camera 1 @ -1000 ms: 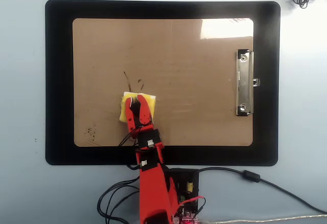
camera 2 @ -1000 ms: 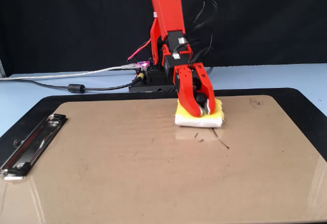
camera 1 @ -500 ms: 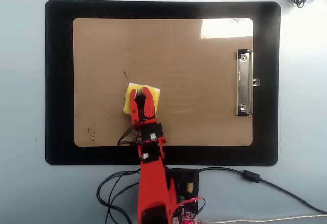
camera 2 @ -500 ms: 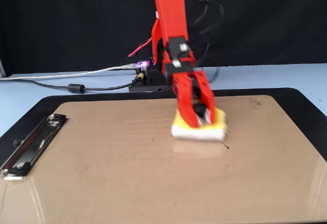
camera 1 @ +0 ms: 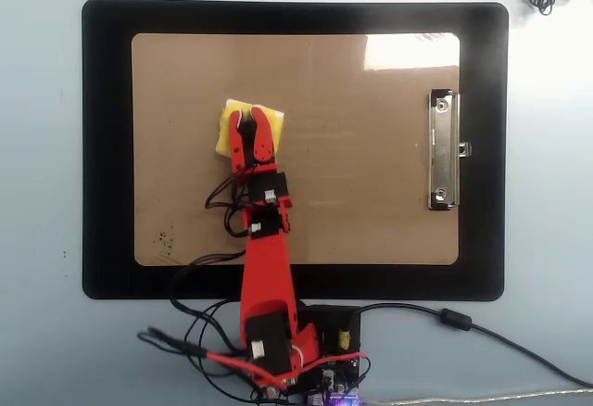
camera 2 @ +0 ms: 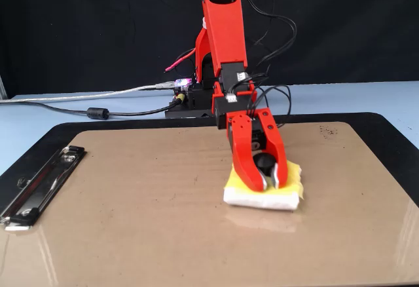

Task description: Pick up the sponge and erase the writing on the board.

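Hand grips the sponge by its knob, now pushed further up the board, left of centre overhead. The strokes seen a second ago are covered or wiped; erasing appears nearly complete.

The overhead view looks straight down on the whole board. The fixed view sits low beyond its far edge, facing the arm's base. Both show the board.

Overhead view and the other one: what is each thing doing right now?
Sponge: flat on the board, knob gripped.
Gripper: shut on the sponge's black knob.
Board: flat on the black mat, a few dark specks near one corner.
Clip: closed, holding nothing.
Writing: none visible.
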You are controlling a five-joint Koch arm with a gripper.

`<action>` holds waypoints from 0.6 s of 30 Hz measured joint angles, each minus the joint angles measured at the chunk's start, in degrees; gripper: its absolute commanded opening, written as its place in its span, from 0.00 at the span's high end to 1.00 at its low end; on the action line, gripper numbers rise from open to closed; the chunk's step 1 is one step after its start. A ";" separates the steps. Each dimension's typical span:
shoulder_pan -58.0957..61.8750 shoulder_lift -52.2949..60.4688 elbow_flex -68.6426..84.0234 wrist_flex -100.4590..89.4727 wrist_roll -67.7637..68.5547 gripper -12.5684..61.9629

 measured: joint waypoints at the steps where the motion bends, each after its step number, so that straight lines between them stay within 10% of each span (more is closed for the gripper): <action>1: -0.26 5.71 7.21 0.09 0.09 0.94; 7: -5.80 29.79 28.04 2.20 0.09 0.94; 18: -7.12 -7.21 -8.53 0.35 -0.26 0.94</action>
